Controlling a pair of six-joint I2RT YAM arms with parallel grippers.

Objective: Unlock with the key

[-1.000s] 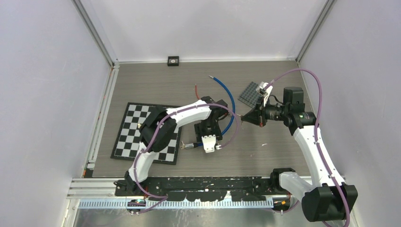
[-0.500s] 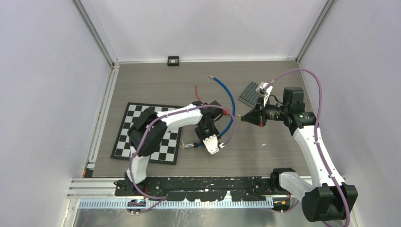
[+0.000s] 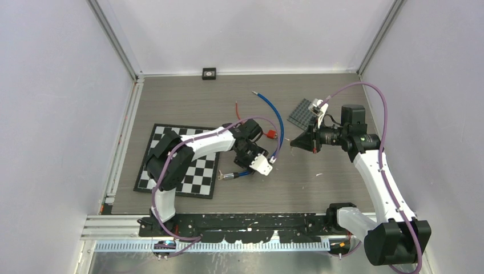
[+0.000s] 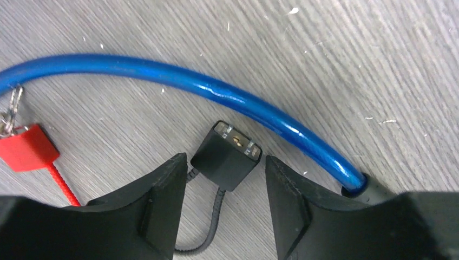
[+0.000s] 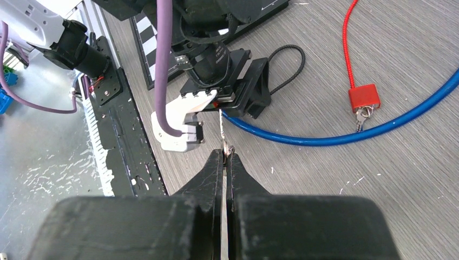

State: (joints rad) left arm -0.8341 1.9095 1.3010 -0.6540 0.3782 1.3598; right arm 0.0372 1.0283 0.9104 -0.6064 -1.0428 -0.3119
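so the left gripper (image 4: 224, 165) is spread wide, fingers either side of the little black lock (image 4: 227, 154) lying on the table (image 4: 352, 54) beside the blue cable (image 4: 216, 92); right gripper (image 5: 224, 160) is pinched tight on the key (image 5: 221, 125), up in the air and apart from the lock; red padlock (image 5: 364, 97) sits nearby

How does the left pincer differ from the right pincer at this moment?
The left pincer is open, while the right pincer is shut. The left pincer straddles the black lock lying on the table; the right pincer pinches a thin metal key and holds it above the table. Both have black fingers.
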